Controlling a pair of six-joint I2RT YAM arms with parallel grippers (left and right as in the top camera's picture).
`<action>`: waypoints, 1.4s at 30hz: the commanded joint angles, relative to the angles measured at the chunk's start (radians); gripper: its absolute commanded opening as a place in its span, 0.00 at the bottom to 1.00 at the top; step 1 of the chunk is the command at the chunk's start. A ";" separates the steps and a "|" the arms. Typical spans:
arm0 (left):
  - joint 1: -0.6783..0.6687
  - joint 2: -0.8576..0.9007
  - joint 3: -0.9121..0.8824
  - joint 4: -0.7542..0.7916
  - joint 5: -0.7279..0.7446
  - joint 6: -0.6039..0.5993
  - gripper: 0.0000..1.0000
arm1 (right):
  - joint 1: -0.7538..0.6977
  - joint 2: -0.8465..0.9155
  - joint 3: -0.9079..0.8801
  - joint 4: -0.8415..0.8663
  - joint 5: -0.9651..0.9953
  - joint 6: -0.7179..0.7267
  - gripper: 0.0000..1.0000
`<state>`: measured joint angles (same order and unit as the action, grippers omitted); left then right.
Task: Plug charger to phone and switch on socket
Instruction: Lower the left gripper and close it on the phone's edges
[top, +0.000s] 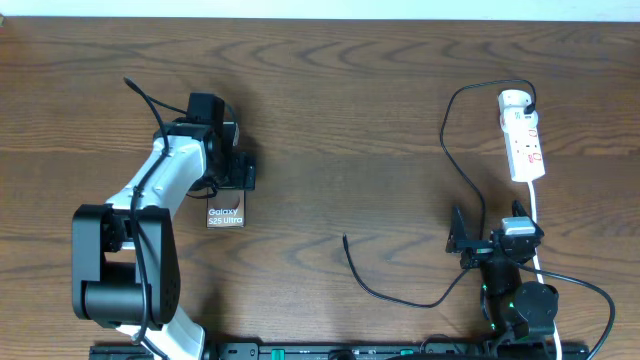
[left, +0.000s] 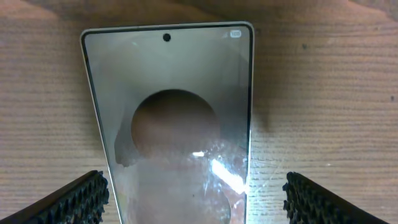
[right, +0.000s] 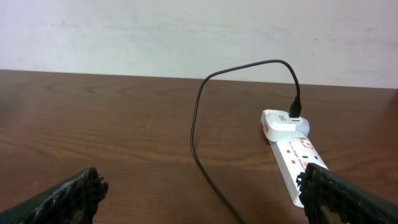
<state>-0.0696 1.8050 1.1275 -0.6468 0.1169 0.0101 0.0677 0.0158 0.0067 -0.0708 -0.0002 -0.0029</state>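
Obs: left end effector (left: 198, 200) spread, straddling Galaxy phone (left: 171, 112) flat on bench (top: 330, 100); right end effector (right: 205, 199) spread too. Centre first, then pinch the long edges (keep port end clear). The charger plug (top: 346, 239) lies mid-bench.

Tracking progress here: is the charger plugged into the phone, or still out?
Out. The charger lies loose on the table, its free end well apart from the phone.
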 joint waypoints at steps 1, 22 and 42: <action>-0.002 0.005 -0.024 0.005 -0.027 0.020 0.89 | 0.003 -0.005 -0.001 -0.005 0.009 0.017 0.99; -0.002 0.005 -0.079 0.060 -0.039 0.019 0.89 | 0.003 -0.005 -0.001 -0.005 0.009 0.017 0.99; -0.002 0.005 -0.111 0.111 -0.043 0.023 0.89 | 0.003 -0.005 -0.001 -0.005 0.009 0.017 0.99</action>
<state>-0.0696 1.8050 1.0382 -0.5377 0.0971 0.0238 0.0677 0.0154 0.0067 -0.0708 -0.0002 -0.0029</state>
